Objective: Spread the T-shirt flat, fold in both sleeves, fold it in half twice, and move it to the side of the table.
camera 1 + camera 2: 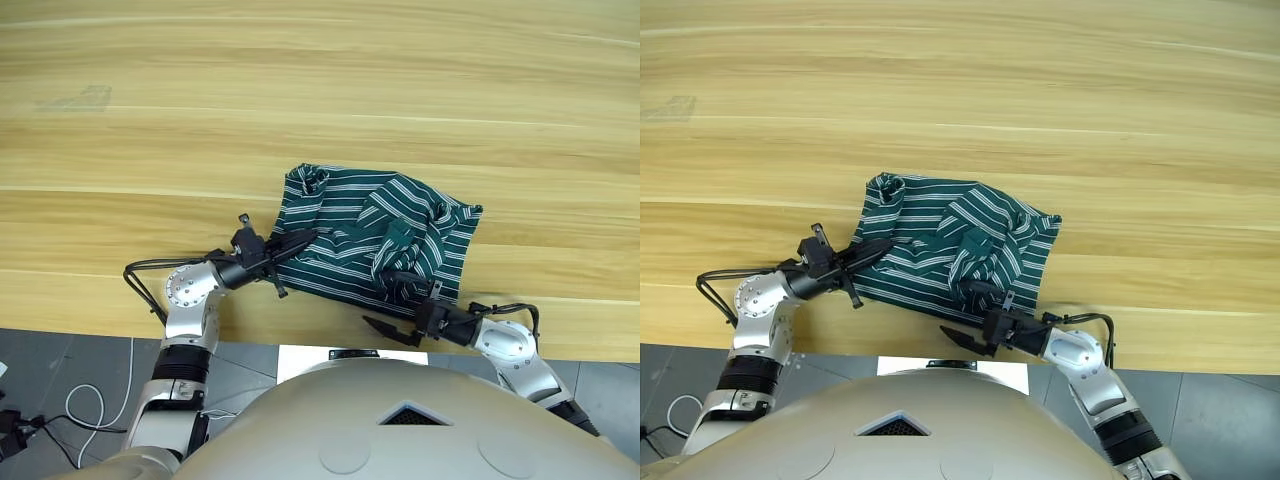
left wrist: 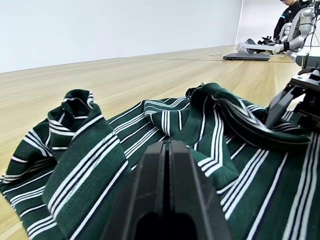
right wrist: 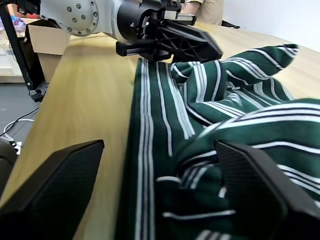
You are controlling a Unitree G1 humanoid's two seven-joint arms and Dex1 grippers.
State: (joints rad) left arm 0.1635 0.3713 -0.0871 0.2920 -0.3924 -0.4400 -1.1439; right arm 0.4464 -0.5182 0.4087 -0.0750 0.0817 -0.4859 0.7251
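The T-shirt (image 1: 335, 250) lies bunched at the bench's (image 1: 300, 80) near edge, so spreading and all folds seem left. Left claw (image 1: 300, 240) pressed together at its left edge, right claw (image 1: 392, 305) spread astride its near hem.

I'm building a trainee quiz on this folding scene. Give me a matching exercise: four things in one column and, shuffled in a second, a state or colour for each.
Column one:
1. T-shirt
2. left pincer
3. right pincer
4. table

Column two:
A. open, at the shirt's near edge
B. light wood
C. bunched, green with white stripes
D. shut, at the shirt's left edge

Pairs: 1-C, 2-D, 3-A, 4-B
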